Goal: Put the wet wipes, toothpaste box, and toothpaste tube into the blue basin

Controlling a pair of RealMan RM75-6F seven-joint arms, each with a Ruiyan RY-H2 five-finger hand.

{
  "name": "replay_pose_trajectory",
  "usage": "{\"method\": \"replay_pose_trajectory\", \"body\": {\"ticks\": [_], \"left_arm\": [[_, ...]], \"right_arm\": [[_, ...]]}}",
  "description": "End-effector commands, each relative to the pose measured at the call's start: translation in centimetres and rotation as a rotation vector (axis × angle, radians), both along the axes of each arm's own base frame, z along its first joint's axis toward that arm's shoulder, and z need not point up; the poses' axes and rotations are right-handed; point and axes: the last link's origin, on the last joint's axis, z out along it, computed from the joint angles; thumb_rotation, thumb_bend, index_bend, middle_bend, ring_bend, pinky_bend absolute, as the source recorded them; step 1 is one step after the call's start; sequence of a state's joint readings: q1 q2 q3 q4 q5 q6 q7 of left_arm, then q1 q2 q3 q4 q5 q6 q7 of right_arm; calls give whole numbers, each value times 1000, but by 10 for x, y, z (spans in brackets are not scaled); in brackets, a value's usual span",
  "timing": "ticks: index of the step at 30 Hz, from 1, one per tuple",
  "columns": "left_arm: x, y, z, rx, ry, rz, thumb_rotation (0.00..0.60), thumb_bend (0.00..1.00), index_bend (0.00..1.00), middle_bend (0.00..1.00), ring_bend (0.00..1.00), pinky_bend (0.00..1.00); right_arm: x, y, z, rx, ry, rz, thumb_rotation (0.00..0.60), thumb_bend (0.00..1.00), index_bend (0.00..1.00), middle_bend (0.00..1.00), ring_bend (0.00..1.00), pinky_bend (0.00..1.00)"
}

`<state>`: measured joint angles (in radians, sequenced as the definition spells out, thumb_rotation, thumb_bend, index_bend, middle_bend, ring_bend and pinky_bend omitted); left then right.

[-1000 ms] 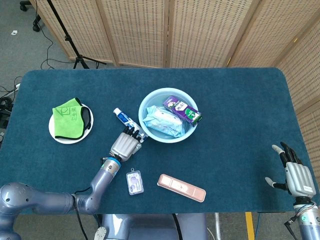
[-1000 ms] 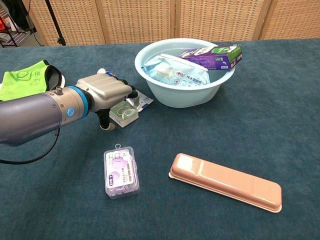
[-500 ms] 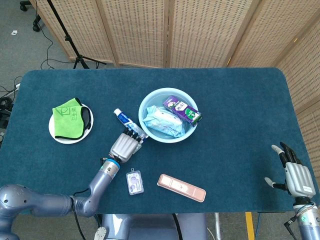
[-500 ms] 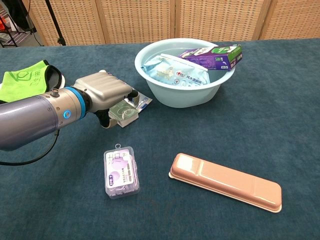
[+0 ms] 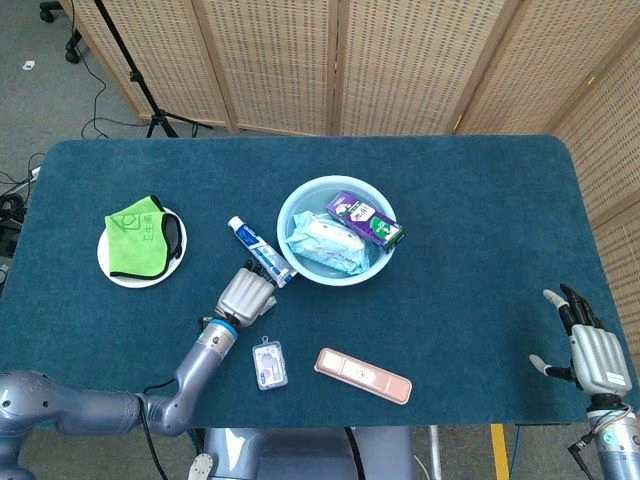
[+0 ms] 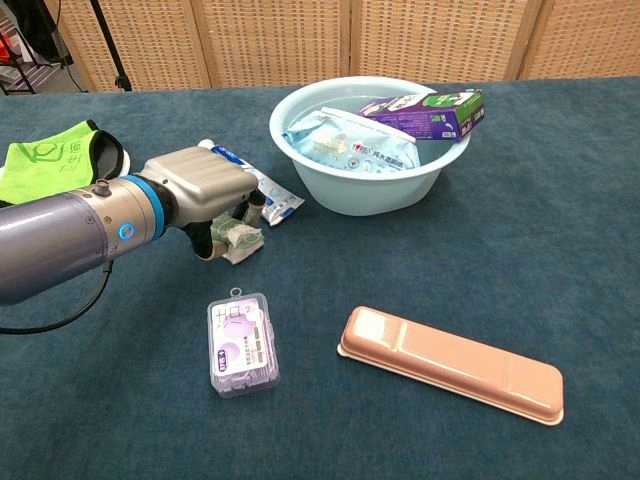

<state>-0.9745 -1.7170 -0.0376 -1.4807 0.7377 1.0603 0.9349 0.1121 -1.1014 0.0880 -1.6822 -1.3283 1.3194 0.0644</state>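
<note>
Nearest lie a flat pink plastic case and a small clear purple-labelled box. The right hand rests open at the table's edge, holding nothing. The left hand grips a small white and green packet beside the white and blue toothpaste tube. Beyond, the light blue round basin holds the wet wipes pack and the purple toothpaste box.
</note>
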Motion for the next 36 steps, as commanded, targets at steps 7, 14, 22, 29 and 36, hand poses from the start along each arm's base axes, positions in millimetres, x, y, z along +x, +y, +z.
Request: {"method": "replay_pose_trajectory", "body": {"ticks": [7,14,22,29,36], "left_arm": [[9,6,19,36,-30,-12,600,389,658,530,222,216],[23,17,58,104,-70,-30,600,389,666,531,222,216],[41,28,97,182,-169,-46,600,385,667,531,222,216],[56,37,95,249,-281,-55,600,384,681,531,231,216],[76,39,74,297,-344,-91,600,382,693,531,231,216]], "right_arm": [[0,0,0,0,0,-1,600,208,126,30,0,199],[1,1,0,1,-1,4,600,208,126,30,0,199],[2,2,-2,8,-2,6,600,208,126,30,0,199],[1,1,-1,7,-3,1,600,208,126,30,0,199],[-1,0,1,3,-17,-9,600,208,126,30,0,199]]}}
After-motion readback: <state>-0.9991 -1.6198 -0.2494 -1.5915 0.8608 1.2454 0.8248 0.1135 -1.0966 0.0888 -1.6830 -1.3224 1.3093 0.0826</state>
